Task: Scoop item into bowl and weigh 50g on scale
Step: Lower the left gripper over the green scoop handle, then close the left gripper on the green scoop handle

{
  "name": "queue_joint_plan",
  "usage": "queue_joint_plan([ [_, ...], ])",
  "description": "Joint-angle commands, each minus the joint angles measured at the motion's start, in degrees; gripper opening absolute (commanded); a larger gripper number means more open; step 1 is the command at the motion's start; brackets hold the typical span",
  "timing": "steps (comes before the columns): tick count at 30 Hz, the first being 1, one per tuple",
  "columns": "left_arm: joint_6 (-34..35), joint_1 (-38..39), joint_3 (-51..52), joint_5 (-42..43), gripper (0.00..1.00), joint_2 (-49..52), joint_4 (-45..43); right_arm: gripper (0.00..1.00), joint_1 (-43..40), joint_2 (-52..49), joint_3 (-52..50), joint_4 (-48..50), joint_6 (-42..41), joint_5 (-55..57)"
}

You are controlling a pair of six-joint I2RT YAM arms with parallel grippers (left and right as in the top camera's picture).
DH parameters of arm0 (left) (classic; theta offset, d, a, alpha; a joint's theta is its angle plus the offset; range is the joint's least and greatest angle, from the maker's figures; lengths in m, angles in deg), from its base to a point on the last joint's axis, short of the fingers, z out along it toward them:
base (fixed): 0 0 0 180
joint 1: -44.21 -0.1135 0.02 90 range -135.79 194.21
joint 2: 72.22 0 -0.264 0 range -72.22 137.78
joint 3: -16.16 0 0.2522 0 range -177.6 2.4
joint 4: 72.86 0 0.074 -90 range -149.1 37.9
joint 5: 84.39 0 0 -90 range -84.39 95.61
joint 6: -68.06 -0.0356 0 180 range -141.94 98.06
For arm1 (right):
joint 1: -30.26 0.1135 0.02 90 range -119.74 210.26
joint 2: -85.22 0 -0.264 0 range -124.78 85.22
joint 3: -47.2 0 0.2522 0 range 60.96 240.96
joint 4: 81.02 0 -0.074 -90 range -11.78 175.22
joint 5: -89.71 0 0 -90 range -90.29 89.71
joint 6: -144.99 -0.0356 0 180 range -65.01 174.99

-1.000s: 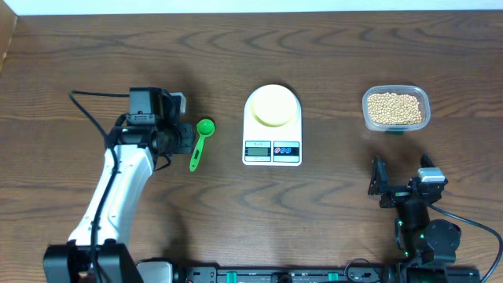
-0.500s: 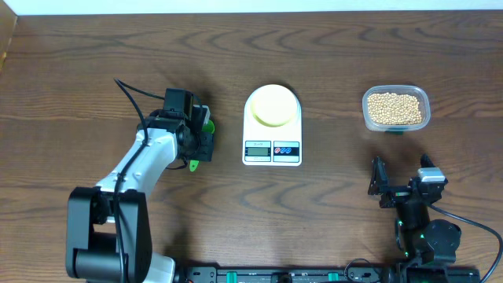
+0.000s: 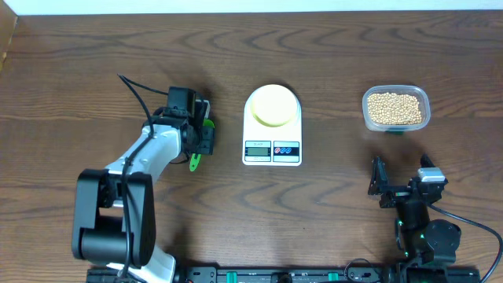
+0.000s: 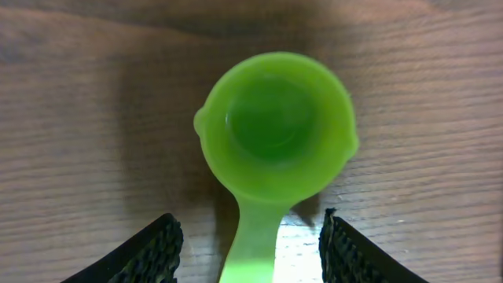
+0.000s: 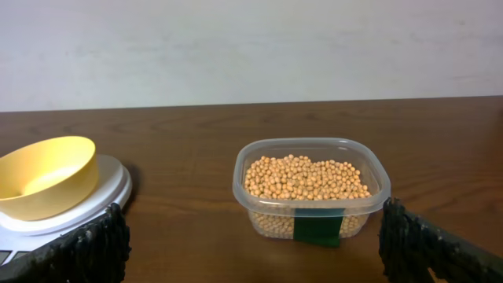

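So the left hand (image 4: 250, 229) is parked right over the green scoop (image 4: 275, 126), which lies flat on the surface (image 3: 94, 71). The hand is about half open and has nothing in it. One finger sits on each side of the handle, with a gap on both sides from what I can see.

In the left wrist view the cup is just ahead of the fingers (image 4: 153, 251) and the handle runs straight back between them. That means the jaws close across the handle, not along it, which looks like the right line-up for a pinch. From overhead the scoop's long axis goes from the cup on the far side back toward the robot, tilted a bit.

The beans (image 3: 394, 108) are in the clear tub (image 3: 425, 96), way over on the right past the scale (image 3: 272, 149). The yellow bowl (image 3: 274, 104) sits on the scale and looks empty. The right hand (image 3: 402, 187) is wide open and empty. It's nearer the tub but well apart from the scoop, so I'd say the pickup is the left arm's job.
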Motion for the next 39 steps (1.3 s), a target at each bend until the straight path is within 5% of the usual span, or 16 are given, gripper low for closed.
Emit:
queue_joint_plan([
  [1,-0.74,0.04,-0.44,-0.50,0.59,1.68,0.07,0.99,-0.04,0.31,-0.04,-0.17,-0.52,0.22],
  [11,3.80,0.09,-0.44,-0.52,0.59,2.67,-2.12,0.99,-0.04,0.31,-0.04,-0.17,-0.52,0.22],
  [15,3.78,0.11,-0.44,-0.50,0.78,2.67,-3.82,0.99,-0.04,0.31,-0.04,-0.17,-0.52,0.22],
  [22,3.78,0.13,-0.44,-0.20,0.77,2.67,-4.15,0.99,-0.04,0.31,-0.04,-0.17,-0.52,0.22],
  [24,3.76,0.13,-0.44,1.05,0.97,2.67,-3.98,0.99,-0.04,0.31,-0.04,-0.17,-0.52,0.22],
  [26,3.74,0.13,-0.44,1.01,0.99,2.67,-4.00,0.99,-0.04,0.31,-0.04,-0.17,-0.52,0.22],
  [28,3.74,0.13,-0.44,1.01,0.81,2.67,-3.98,0.99,-0.04,0.31,-0.04,-0.17,-0.52,0.22],
  [30,3.74,0.13,-0.44,0.98,0.48,2.67,-3.98,0.99,-0.04,0.31,-0.04,-0.17,-0.52,0.22],
  [31,3.74,0.13,-0.44,0.98,0.42,2.67,-3.98,0.99,-0.04,0.31,-0.04,-0.17,-0.52,0.22],
  [39,3.74,0.13,-0.44,0.98,0.41,2.67,-4.00,0.99,-0.04,0.31,-0.04,-0.17,-0.52,0.22],
])
